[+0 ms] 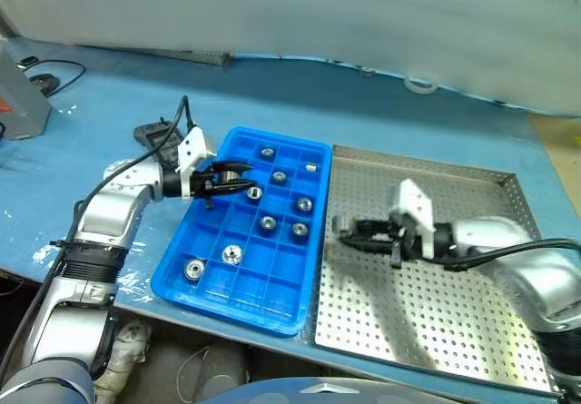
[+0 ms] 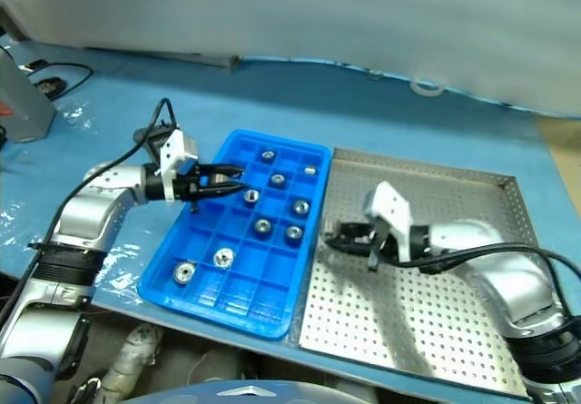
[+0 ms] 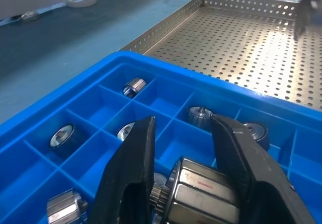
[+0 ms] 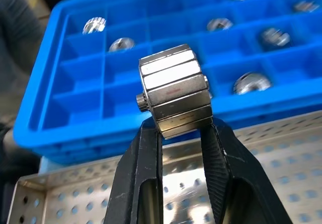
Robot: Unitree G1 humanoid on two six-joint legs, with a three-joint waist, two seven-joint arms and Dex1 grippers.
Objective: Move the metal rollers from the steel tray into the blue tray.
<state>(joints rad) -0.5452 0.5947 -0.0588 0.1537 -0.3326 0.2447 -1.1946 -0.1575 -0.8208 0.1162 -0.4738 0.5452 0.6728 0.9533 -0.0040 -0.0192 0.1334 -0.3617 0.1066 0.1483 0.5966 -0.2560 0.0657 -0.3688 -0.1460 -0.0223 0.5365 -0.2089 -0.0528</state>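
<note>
Metal rollers: we count about nine lying in blue tray compartments. Left gripper clamps one roller over tray's left side. Right gripper clamps another roller above steel tray, near its left rim beside blue tray. Steel tray's perforated floor looks bare of rollers, though arm hides part. Both trays side by side on blue bench.

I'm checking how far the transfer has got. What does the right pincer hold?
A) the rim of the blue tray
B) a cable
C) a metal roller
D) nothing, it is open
C: in the right wrist view the right pincer is clamped on a faceted metal roller, held above the steel tray.
</note>
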